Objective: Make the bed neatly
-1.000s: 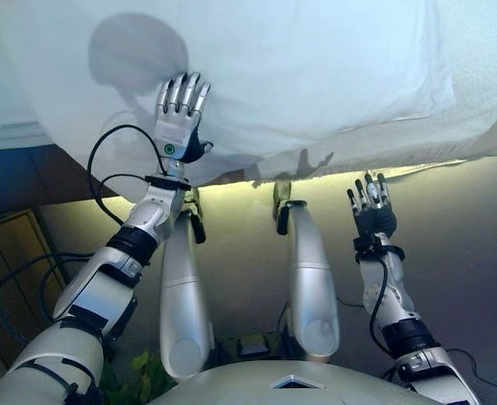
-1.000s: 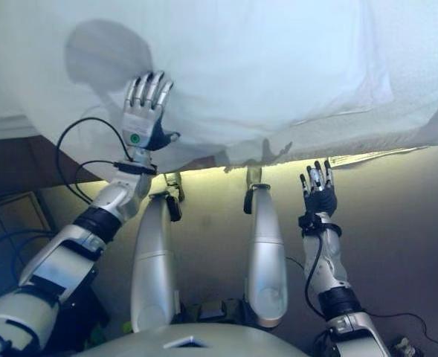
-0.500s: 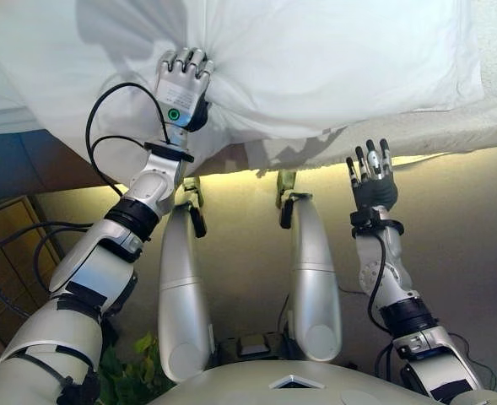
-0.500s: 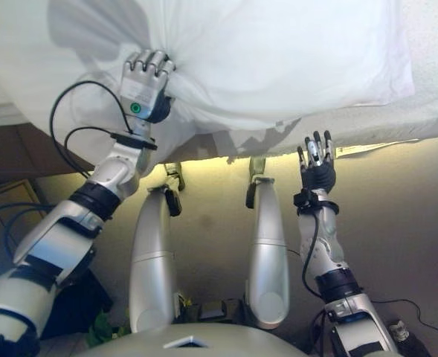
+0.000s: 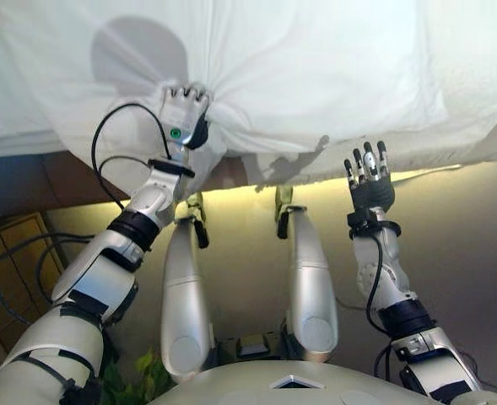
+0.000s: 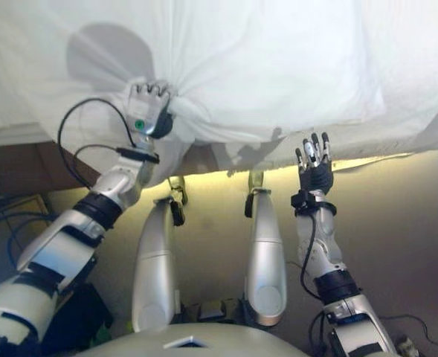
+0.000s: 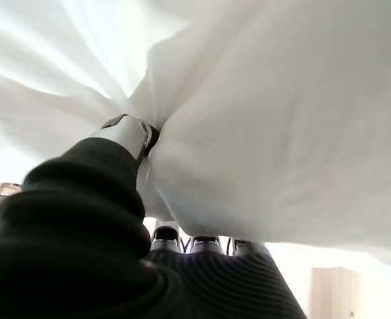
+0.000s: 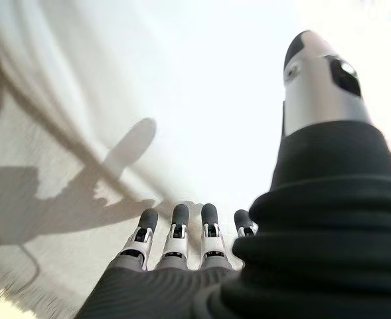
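On the left, a bunch of the white duvet (image 5: 316, 76) is being gripped by the left hand (image 5: 185, 114), with the fingers curled into the cloth near its hanging edge. Creases are radiating from that fist across the fabric, which suggests that the cover is being tensioned from this point so it can be drawn or straightened along the bed (image 5: 484, 139). In the left wrist view the cloth is being pinched between the thumb (image 7: 125, 133) and the fingers, with folds bulging over the hand, so the hold looks firm rather than a light touch.

Toward the middle, the duvet is lying spread over the bed, with its lower edge draping past the mattress side above the floor (image 5: 467, 253). A lit strip is showing beneath that edge.

On the right, the right hand (image 5: 367, 181) is being held up with its fingers straight and spread, holding nothing. It is being kept just below the hanging hem, close to the cloth but apart from it; in the right wrist view the fingertips (image 8: 177, 216) are pointing at the white cover without contact. It is probably being positioned to take a second grip, so that the edge can be handled from two points and laid evenly.
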